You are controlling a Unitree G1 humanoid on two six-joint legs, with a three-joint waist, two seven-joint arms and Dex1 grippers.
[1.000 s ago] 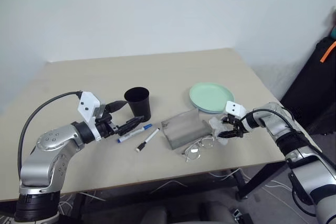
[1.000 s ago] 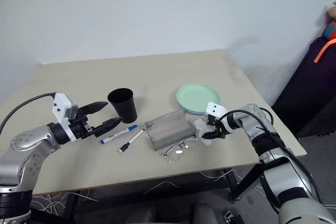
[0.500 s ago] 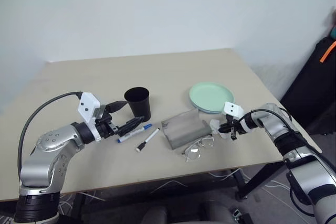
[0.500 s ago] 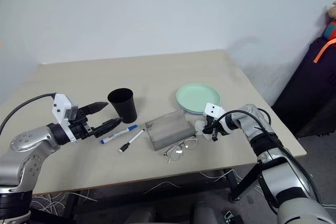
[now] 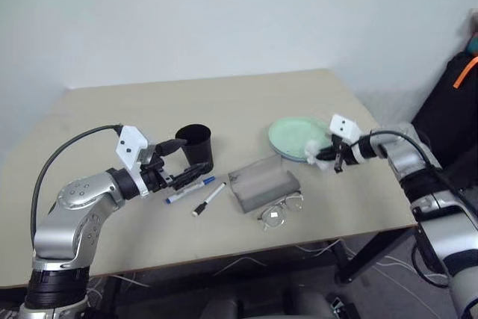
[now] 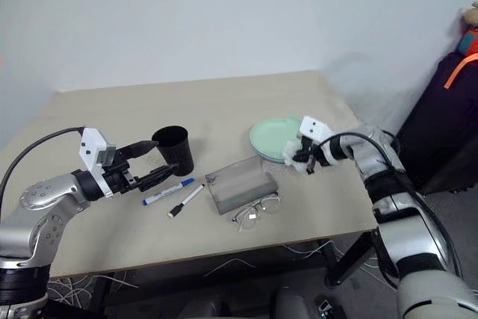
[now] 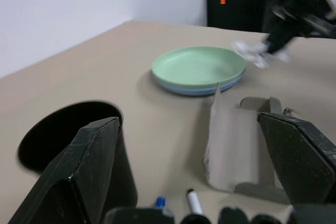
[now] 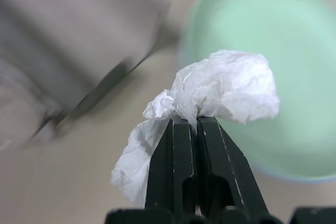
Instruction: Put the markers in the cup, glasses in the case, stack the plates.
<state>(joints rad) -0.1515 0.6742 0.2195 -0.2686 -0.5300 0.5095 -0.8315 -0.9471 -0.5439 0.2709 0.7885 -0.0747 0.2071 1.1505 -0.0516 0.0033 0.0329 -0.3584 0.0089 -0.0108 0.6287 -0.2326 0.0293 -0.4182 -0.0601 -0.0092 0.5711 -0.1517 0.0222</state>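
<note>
The right gripper (image 5: 334, 160) has its jaws clamped together on a crumpled white tissue (image 8: 220, 90), holding it off the table (image 5: 246, 102) just above the near edge of the mint green plate (image 5: 295, 136). That plate sits stacked on the light blue plate (image 7: 197, 88), whose rim shows beneath it, at about two o'clock from the table's middle. The left gripper (image 5: 179, 162) has its jaws wide apart, pointing level across the table, with one finger beside the black cup (image 5: 196, 147) and the other above the cap end of the blue marker (image 5: 190, 188). The cup stands upright at about nine o'clock from the grey case (image 5: 263, 182). The blue marker lies flat on the table at six o'clock from the cup, and the black marker (image 5: 209, 199) lies just beside it, at about four o'clock from it, the two apart and roughly parallel. The case lies near the middle of the table's front half, between the markers and the plates, with its lid open. The glasses (image 5: 281, 211) lie on the table at five o'clock from the case, touching or just beside its near edge, outside it.
</note>
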